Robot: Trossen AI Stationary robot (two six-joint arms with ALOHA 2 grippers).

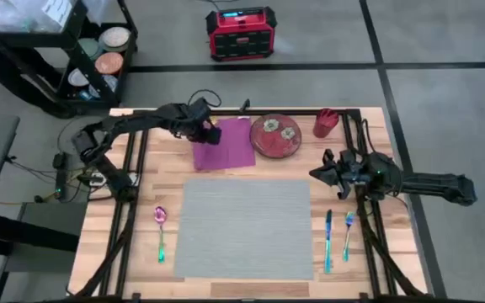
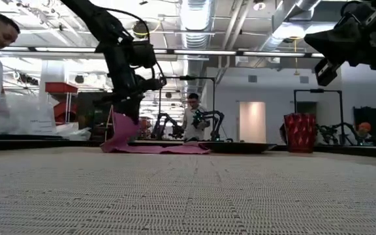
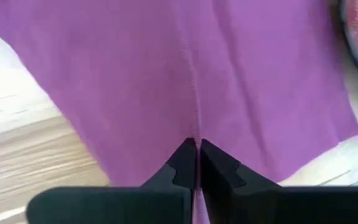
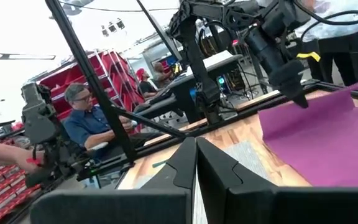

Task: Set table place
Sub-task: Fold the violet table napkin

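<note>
A magenta napkin (image 1: 230, 147) lies on the table (image 1: 158, 168) just beyond the far edge of the grey placemat (image 1: 244, 227). My left gripper (image 1: 210, 133) is shut on the napkin near its far left corner, which stands up in a peak (image 2: 119, 127). My right gripper (image 1: 316, 174) hovers shut and empty above the table's right side, beyond the placemat's far right corner; it is also raised in the low view (image 2: 325, 62). A red patterned plate (image 1: 276, 136) rests to the right of the napkin. My left gripper pinches a raised ridge of the napkin's cloth (image 3: 196, 130) between its two fingers, near the far left corner. The fingers come from above, pointing down. That part is lifted into a peak; the remainder of the napkin (image 2: 168, 149) lies flat on the table.
A red cup (image 1: 325, 123) stands at the far right. A spoon (image 1: 161, 231) lies left of the placemat; a knife (image 1: 328, 240) and a fork (image 1: 348, 234) lie to its right. Black rails (image 1: 133, 151) run along the table's sides. People stand in the room beyond.
</note>
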